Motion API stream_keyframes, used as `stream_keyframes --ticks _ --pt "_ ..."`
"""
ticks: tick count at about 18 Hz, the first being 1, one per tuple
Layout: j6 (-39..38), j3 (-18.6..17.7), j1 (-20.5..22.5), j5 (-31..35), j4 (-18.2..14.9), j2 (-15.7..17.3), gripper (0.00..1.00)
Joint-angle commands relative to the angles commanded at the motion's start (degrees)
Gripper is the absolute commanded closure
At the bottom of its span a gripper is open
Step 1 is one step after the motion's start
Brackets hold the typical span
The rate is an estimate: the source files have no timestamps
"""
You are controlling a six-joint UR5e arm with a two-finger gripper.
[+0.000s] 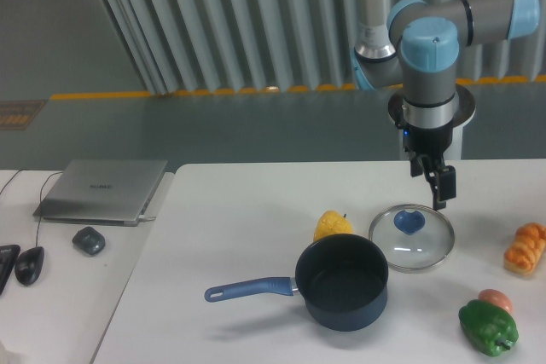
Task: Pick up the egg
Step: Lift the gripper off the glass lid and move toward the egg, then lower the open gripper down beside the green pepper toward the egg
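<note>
step: approach, nothing held | gripper (pixel 441 192) above glass lid (pixel 412 237) rim, fingers seen edge-on, probably near-closed but can't tell | egg (pixel 496 299) at gripper's 5 o'clock, touching green pepper (pixel 488 327) | next: travel over, descend clear of pepper

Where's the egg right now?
The egg lies near the table's front right corner, tucked just behind the green pepper and in front of the croissant.

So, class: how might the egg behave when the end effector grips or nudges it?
The egg looks small, smooth and rounded, so it may slip between the fingers or roll if nudged. It sits close against the green pepper, which could block a roll that way and crowd the end effector.
</note>
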Motion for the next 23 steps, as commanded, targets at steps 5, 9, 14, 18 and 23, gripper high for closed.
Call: stream_keyframes --ticks 5,9,14,18,23 --pt "2.4 1.0 0.3 1.6 1.6 -1.7 0.00" --pt "6.0 1.8 0.4 6.7 1.9 -2.9 0.00" --pt "22.4 6.5 1.4 7.0 1.2 -6.9 0.00" --pt "32.9 7.7 2.4 8.3 1.6 -10.9 0.00" --pt "41.2 8.4 5.4 11.4 1.8 -13.2 0.00"
